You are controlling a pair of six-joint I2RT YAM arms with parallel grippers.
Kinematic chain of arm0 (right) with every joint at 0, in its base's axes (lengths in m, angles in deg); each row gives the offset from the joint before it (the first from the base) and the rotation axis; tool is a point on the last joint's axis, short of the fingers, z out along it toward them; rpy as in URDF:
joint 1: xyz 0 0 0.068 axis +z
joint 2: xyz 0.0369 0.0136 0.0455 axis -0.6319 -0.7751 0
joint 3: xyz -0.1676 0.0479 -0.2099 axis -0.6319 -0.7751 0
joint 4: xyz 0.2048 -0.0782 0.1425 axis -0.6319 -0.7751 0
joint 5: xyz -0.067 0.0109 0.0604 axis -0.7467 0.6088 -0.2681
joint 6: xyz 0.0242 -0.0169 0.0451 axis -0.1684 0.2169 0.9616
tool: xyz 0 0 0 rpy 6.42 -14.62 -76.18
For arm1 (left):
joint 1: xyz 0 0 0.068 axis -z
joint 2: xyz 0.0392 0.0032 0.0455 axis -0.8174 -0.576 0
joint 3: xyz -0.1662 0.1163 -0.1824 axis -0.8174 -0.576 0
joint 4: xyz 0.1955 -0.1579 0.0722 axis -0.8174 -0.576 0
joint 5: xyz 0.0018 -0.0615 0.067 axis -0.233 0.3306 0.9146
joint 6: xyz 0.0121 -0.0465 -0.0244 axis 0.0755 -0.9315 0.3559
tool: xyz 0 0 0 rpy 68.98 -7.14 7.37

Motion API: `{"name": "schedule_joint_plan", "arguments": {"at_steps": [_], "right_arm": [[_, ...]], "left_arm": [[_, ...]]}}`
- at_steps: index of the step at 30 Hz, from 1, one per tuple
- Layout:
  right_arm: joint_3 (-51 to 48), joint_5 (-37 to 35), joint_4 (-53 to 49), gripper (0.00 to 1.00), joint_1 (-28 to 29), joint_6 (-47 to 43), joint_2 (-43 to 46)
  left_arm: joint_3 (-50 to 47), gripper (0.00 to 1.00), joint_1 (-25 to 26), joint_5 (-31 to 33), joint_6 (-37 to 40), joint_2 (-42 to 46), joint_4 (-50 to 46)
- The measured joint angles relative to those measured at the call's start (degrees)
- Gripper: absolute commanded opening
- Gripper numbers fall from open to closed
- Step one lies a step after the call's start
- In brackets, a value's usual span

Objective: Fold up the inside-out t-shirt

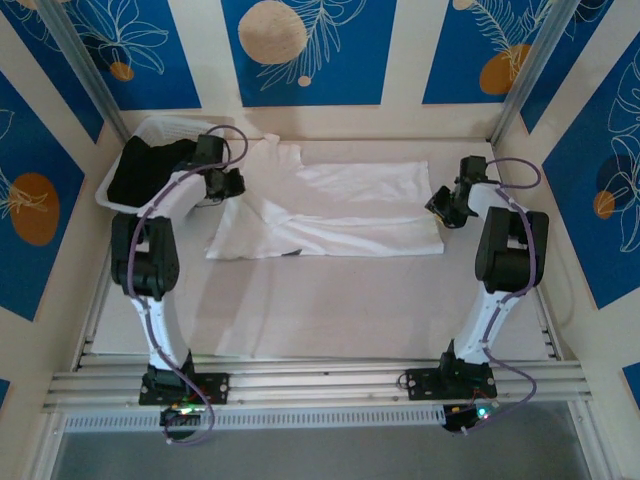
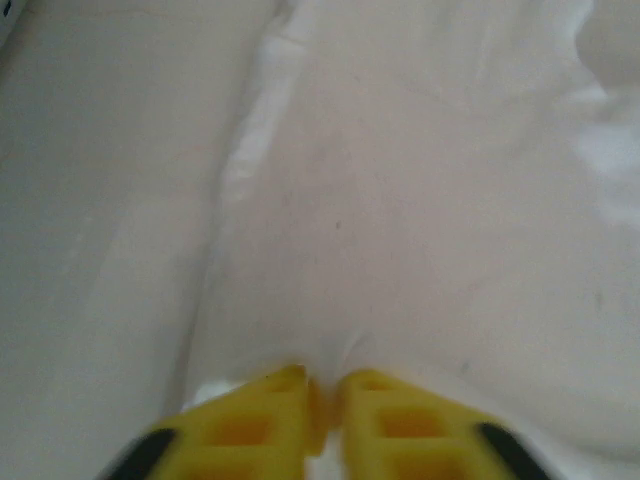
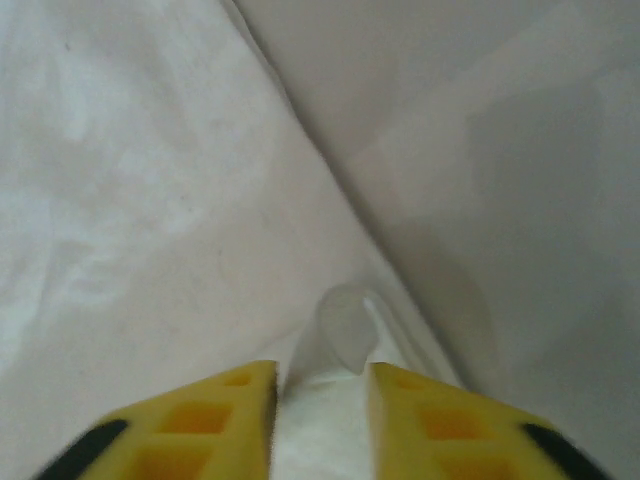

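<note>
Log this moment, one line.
state: t-shirt laid out, partly folded | left pincer: at its left end, nearly closed, grip unclear | right pincer: at its right edge, parted, cloth fold between

I'm seeing the t-shirt [image 1: 345, 215] lying across the far half of the desk [image 1: 330, 310]. It's white, thin and plain, and it's lying doubled over itself as a wide band running left to right. Its left end is fanning out in rumpled flaps, and its right end is sitting fairly square. Up close, one small fold at its right edge is standing up in a loop.
</note>
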Motion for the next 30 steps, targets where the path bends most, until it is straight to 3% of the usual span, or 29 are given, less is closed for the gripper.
{"name": "schedule_joint_plan", "arguments": {"at_steps": [3,7,11,14,24,30], "right_arm": [[-0.2,-1.9,-0.6,0.42,0.6,-1.2,1.4],[-4.6,-3.7,-1.6,0.43,4.2,-3.0,8.1],[-6.8,-3.9,-3.4,0.43,9.7,-4.6,11.2],[-8.0,-5.5,-4.6,0.43,11.3,-6.1,9.8],[-8.8,-10.8,-11.3,0.44,8.0,-8.4,4.9],[-20.5,-11.1,-10.5,0.44,5.9,-6.8,14.7]], "left_arm": [[-0.8,0.54,-0.9,0.4,0.0,-0.4,0.7],[-13.1,0.65,-1.2,0.3,-1.7,7.6,5.8],[-27.6,0.66,-0.5,-2.6,-4.9,18.4,10.6],[-33.4,0.66,0.1,-5.2,-6.5,21.3,13.7],[-40.1,0.66,0.1,-5.9,-6.3,20.3,16.2],[-48.8,0.66,0.4,-6.3,-5.8,26.3,17.6]]}}
